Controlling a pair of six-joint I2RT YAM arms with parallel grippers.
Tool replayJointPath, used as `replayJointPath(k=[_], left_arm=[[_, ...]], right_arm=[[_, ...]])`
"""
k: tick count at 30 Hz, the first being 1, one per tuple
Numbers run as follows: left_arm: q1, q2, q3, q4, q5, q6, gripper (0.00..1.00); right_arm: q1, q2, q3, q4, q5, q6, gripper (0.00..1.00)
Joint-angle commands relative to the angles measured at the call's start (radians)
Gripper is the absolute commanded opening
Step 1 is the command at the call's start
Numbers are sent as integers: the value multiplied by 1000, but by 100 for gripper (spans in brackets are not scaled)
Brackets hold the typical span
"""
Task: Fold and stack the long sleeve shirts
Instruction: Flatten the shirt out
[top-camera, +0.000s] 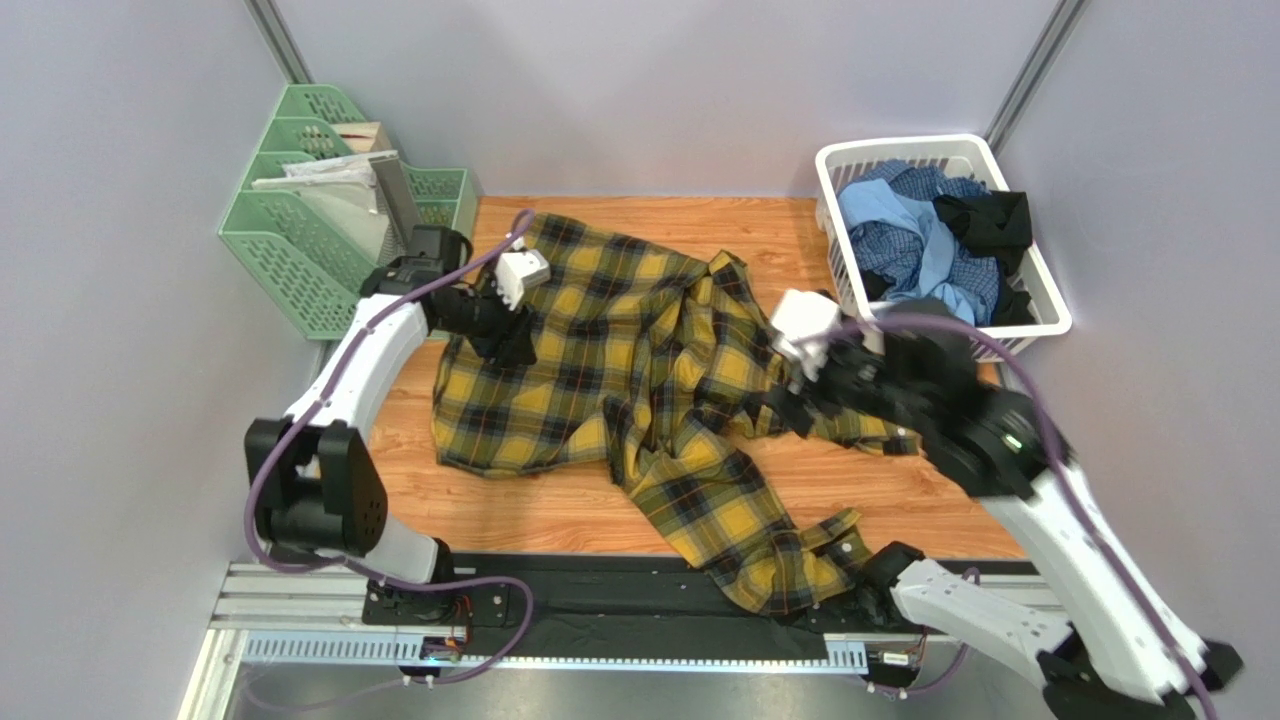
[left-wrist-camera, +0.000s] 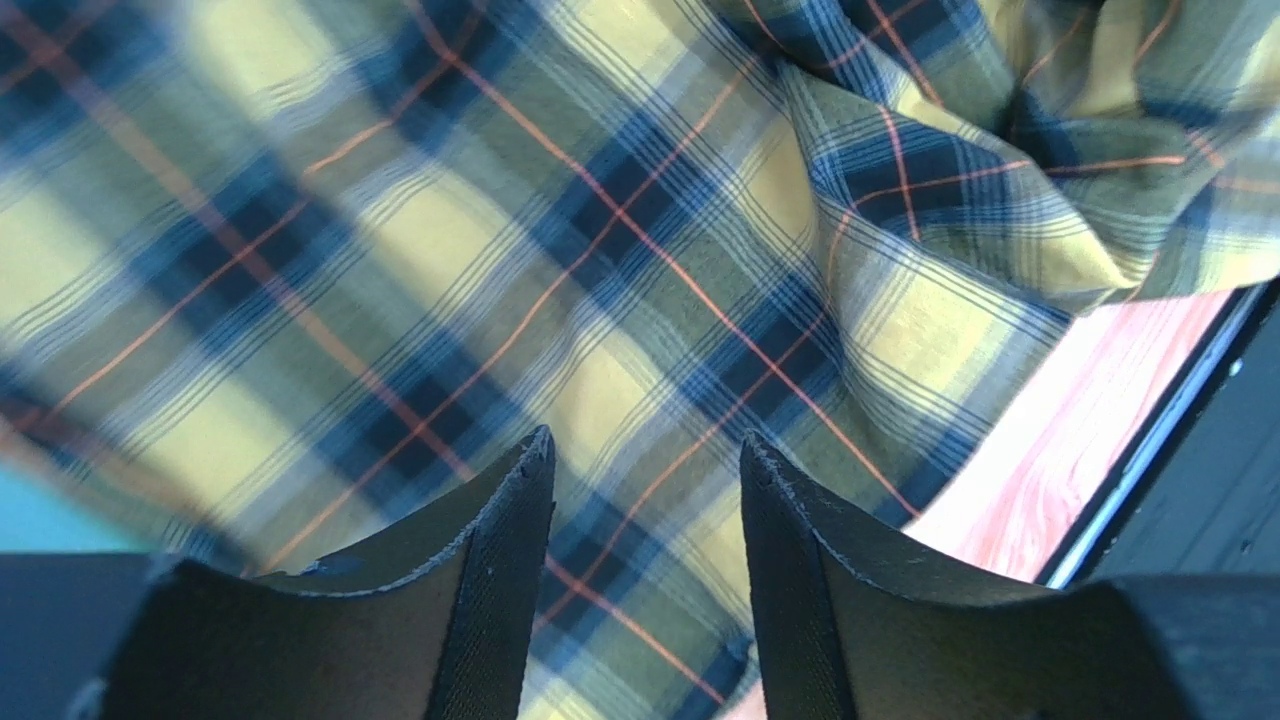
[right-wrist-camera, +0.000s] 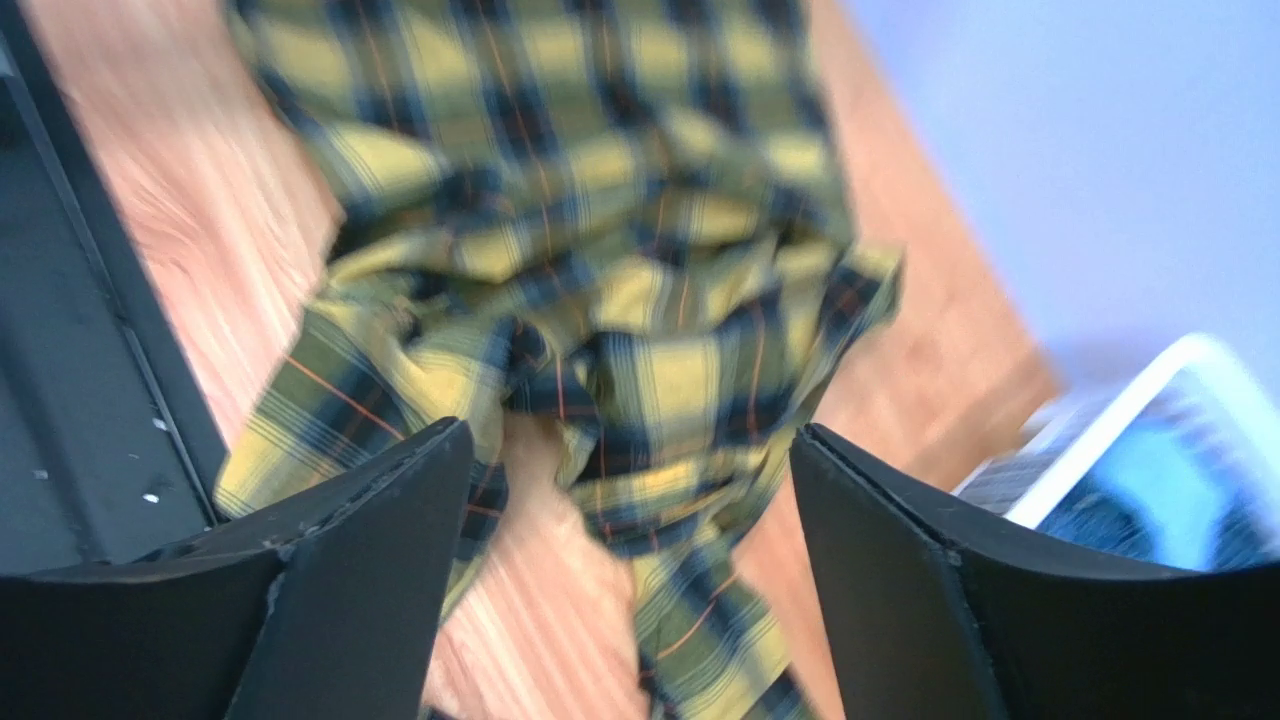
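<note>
A mustard-yellow and black plaid long sleeve shirt (top-camera: 601, 360) lies crumpled and partly spread on the wooden table (top-camera: 496, 518). One sleeve (top-camera: 751, 540) trails over the near edge onto the black rail. My left gripper (top-camera: 504, 333) hovers over the shirt's upper left part. In the left wrist view it (left-wrist-camera: 643, 488) is open, with plaid cloth (left-wrist-camera: 451, 255) below and nothing between the fingers. My right gripper (top-camera: 800, 393) is at the shirt's right side. Seen from its wrist it (right-wrist-camera: 631, 458) stands wide open above a bunched fold (right-wrist-camera: 646, 375). More shirts, light blue (top-camera: 890, 210) and black (top-camera: 992, 225), fill the basket.
A white laundry basket (top-camera: 1052, 312) stands at the back right, its rim (right-wrist-camera: 1120, 428) also in the right wrist view. Green file racks (top-camera: 301, 240) holding papers stand at the back left, close to the left arm. Grey walls enclose the table.
</note>
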Motion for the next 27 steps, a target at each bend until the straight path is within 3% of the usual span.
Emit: replayJointPath(k=[1,7,15,20,27], left_arm=[[-40,139,82,16,-116,15,53],[-38,314,104,-35,-393,57,43],[-21,380,18,-21,-559,70,38],[-18,311,-115,-24,-571,122,30],[-23,187,-316,-74,-611,217,19]], right_arm=[[-109,253,-58,60,87,121,78],[-212,601,-13,73,32,138,64],[-189,949,97,100,7,232,56],[-186,1005,7,48,20,114,54],[-193,904,-232,-6,113,-162,52]])
